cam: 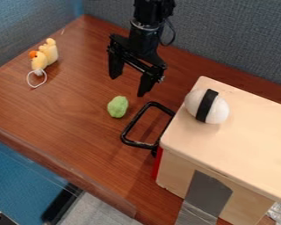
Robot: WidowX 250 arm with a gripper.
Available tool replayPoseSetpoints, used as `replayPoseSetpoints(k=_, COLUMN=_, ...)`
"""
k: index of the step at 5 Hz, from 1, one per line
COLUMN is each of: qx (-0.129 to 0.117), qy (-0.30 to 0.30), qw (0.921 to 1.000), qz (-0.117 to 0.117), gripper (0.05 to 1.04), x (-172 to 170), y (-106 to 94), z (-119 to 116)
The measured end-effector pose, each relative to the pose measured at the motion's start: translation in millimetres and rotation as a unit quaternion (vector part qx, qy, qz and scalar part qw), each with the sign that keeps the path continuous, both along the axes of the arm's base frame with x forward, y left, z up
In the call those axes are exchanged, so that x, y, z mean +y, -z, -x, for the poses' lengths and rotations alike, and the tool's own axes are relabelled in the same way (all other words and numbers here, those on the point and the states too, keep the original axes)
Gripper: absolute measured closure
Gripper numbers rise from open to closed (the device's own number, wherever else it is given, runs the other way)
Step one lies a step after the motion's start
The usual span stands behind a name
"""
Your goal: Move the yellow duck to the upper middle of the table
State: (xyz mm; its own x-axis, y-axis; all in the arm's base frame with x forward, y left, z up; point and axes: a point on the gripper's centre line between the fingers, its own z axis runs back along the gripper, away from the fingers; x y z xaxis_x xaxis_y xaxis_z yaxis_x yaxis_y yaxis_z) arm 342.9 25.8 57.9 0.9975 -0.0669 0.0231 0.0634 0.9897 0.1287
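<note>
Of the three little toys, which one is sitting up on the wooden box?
The white egg-shaped toy with the black band around it. The yellow duck and the green lump are both down on the brown table.

black arm (144, 43) | grey ring (145, 26) — looped cable (173, 36) | angular end effector (128, 86)

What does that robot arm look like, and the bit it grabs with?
The arm is black, with a shiny silvery ring partway down and a thin dark cable looping out beside it. It ends in a black pincer with two chunky, angular fingers joined to a crossbar.
</note>
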Motion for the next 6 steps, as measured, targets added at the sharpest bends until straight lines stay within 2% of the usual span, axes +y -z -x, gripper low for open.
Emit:
replayPoseSetpoints(k=1, qx=0.019, qy=0.001, qw=0.9998, qz=0.000, gripper=0.084, x=0.5, y=12.4, z=2.6)
replayPoseSetpoints(k=2, qx=0.025, qy=-0.041, qw=0.9988, qz=0.001, gripper=0.084, x=45.3, y=20.1, z=2.4)
replayPoseSetpoints(k=3, qx=0.004, qy=-0.076, qw=0.9971, qz=0.003, gripper=0.084, x=103.5, y=21.5, z=1.0)
replayPoseSetpoints(k=4, qx=-0.026, qy=-0.086, qw=0.9959, qz=0.001, gripper=0.084, x=147.3, y=18.4, z=3.7)
replayPoseSetpoints(k=5, qx=-0.020, qy=-0.118, qw=0.9928, qz=0.010, gripper=0.084, x=196.3, y=33.6, z=16.6)
replayPoseSetpoints(k=6, qx=-0.020, qy=-0.130, qw=0.9913, qz=0.012, gripper=0.084, x=229.9, y=39.4, z=13.7)
